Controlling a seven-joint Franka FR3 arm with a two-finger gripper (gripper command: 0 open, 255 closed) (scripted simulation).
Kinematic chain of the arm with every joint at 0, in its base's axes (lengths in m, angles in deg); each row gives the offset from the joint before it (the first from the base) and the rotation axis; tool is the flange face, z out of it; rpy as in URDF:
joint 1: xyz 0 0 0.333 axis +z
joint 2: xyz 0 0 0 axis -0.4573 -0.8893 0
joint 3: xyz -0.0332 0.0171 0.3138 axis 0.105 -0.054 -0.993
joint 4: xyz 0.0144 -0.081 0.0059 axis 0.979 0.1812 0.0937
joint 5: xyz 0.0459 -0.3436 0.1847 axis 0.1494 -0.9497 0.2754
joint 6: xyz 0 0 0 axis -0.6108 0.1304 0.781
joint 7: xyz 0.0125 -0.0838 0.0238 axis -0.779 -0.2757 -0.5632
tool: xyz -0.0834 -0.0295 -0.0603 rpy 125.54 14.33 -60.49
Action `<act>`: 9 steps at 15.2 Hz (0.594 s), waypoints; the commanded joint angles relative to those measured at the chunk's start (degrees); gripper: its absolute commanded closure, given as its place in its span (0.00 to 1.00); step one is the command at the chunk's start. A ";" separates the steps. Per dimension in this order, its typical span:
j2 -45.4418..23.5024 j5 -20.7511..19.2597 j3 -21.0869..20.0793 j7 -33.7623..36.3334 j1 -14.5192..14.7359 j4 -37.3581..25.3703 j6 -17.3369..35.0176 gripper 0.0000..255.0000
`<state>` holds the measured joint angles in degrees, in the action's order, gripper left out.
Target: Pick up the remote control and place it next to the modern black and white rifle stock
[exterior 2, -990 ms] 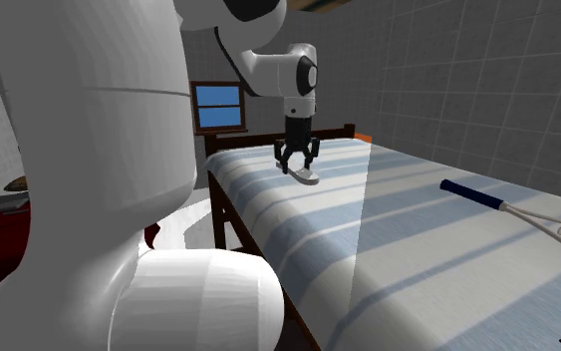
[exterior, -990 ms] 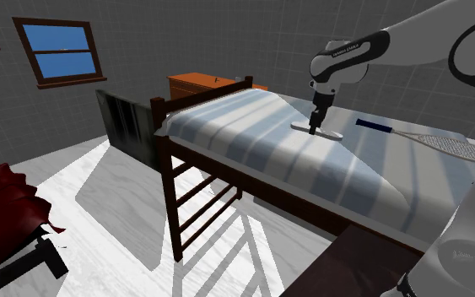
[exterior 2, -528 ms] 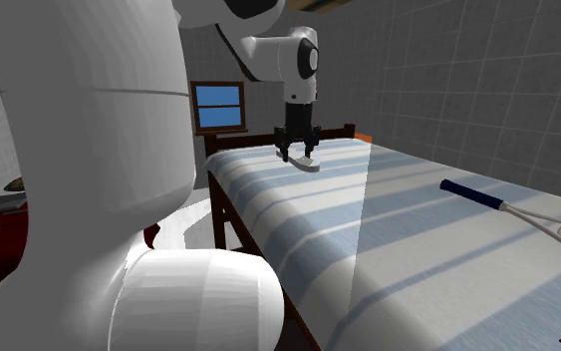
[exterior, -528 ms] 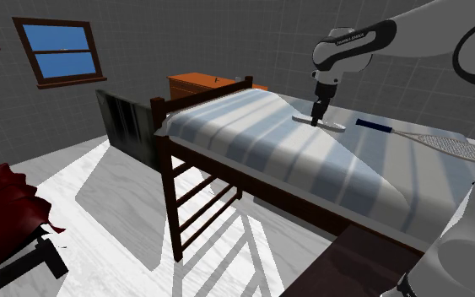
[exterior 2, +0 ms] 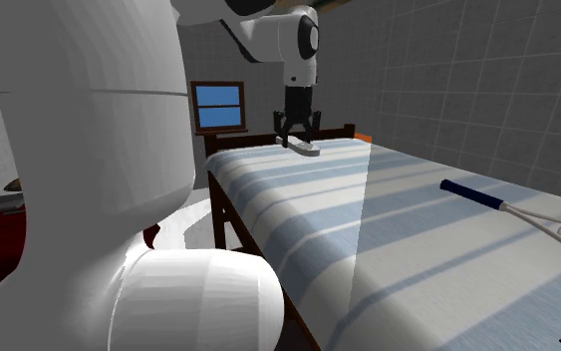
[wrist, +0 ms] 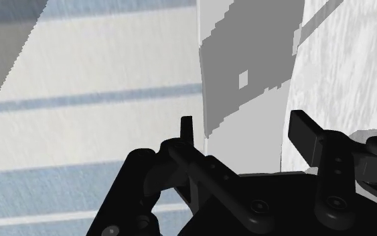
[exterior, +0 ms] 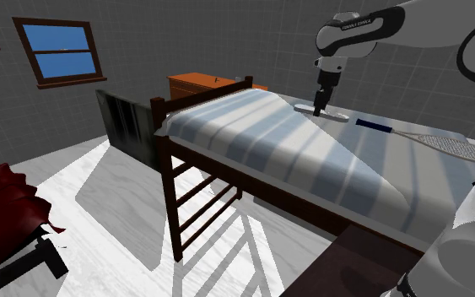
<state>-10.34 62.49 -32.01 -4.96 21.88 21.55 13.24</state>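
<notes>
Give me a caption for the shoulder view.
Gripper holds the pale remote over the striped bed, a racket lying nearby.

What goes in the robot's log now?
stage: holding | gripper: black two-finger gripper shut on flat pale grey remote | where: over blue-and-white striped bed

The shoulder view sits high and well back from the black two-finger gripper. It looks down at the gripper across the dark wooden-framed bed with a blue-and-white striped cover. The second exterior view stands low, close behind the arm's broad white links, facing along the mattress to the gripper. Both share the bed, the gripper, the blue-handled racket near it and the brown-framed window far from it. The wrist view looks closely past the fingers at the pale grey flat remote control clasped between them.
</notes>
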 commanded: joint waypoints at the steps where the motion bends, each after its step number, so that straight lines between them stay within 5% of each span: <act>1: -0.05 0.01 0.08 -0.12 -0.10 -1.47 -1.44 1.00; 7: -0.36 0.09 0.15 -0.09 -0.20 -6.30 -5.98 1.00; 9: 1.96 -0.72 1.08 -1.92 -1.15 -3.60 -5.49 1.00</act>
<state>-9.22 62.06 -31.33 -6.09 21.15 16.98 7.56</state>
